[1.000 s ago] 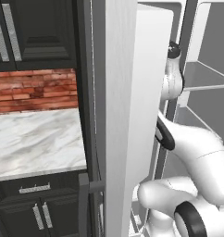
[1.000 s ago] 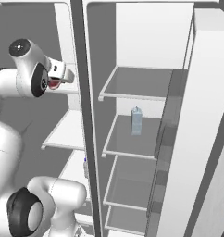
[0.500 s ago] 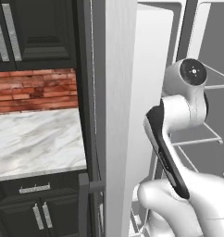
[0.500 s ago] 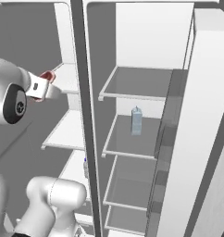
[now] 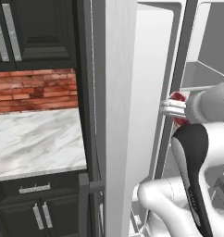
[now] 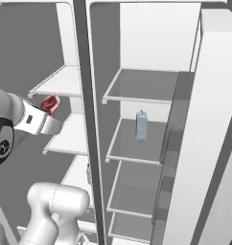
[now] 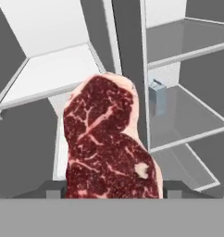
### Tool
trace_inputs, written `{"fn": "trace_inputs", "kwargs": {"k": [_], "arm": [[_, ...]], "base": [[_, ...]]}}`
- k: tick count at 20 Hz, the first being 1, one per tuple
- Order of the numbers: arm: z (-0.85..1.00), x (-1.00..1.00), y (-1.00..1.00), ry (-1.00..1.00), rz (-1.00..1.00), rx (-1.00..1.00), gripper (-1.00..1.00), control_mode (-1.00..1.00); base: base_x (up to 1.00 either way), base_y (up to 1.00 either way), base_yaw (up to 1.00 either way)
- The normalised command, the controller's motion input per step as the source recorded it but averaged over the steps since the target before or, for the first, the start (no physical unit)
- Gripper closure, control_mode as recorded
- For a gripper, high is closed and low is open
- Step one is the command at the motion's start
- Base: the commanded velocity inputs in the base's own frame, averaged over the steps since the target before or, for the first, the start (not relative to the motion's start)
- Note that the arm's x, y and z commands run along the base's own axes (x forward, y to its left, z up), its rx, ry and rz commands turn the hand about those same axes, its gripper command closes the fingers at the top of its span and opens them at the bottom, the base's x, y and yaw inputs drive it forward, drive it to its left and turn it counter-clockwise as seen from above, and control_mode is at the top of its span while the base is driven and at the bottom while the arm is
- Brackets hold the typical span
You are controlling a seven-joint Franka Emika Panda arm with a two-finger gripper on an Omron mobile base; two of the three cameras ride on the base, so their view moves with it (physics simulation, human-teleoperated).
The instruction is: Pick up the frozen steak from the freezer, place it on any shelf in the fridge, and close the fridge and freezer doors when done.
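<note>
While the arm stands folded close in front of the open appliance, its gripper [image 6: 50,111] is clamped on the frozen steak [image 7: 109,141] — the jaws stand partway apart with the slab wedged between them, its long axis running straight out along the hand, pale fatty rim toward the tip. From the hand view the meat stands up between the two fingertips and blocks much of the middle, so I cannot quite make out where each pad bears on it, though it looks pinched at its near end. Seen from the right base view the steak hangs in the air in front of the freezer [image 6: 65,86], just beside the dark centre post [image 6: 82,115] that splits the two halves, clear of the white freezer shelves. Beyond that post lies the fridge [image 6: 151,57], so the way the steak must go is across the post toward the grey interior — sideways first, then inward. Farther in, a grey shelf [image 6: 137,148] carries a pale-blue carton [image 6: 141,125] near its middle, with bare panel on either side of it; the shelf above looks bare too. Farthest out, the plain fridge door [image 6: 204,143] stands swung wide, and the freezer door [image 5: 114,115] stands open as well.
</note>
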Motion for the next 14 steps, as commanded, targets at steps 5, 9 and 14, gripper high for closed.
{"fn": "trace_inputs", "kwargs": {"k": [5, 9, 14], "arm": [[0.00, -0.83, -1.00, 0.03, -0.13, 0.05, 1.00, -1.00], [0.00, 0.45, -1.00, 0.03, -0.16, 0.00, 1.00, -1.00], [0.14, 1.00, -1.00, 0.09, -0.15, 0.00, 1.00, -1.00]], "base": [[0.00, 0.00, 0.00], [0.00, 0.00, 0.00], [0.00, 0.00, 0.00]]}}
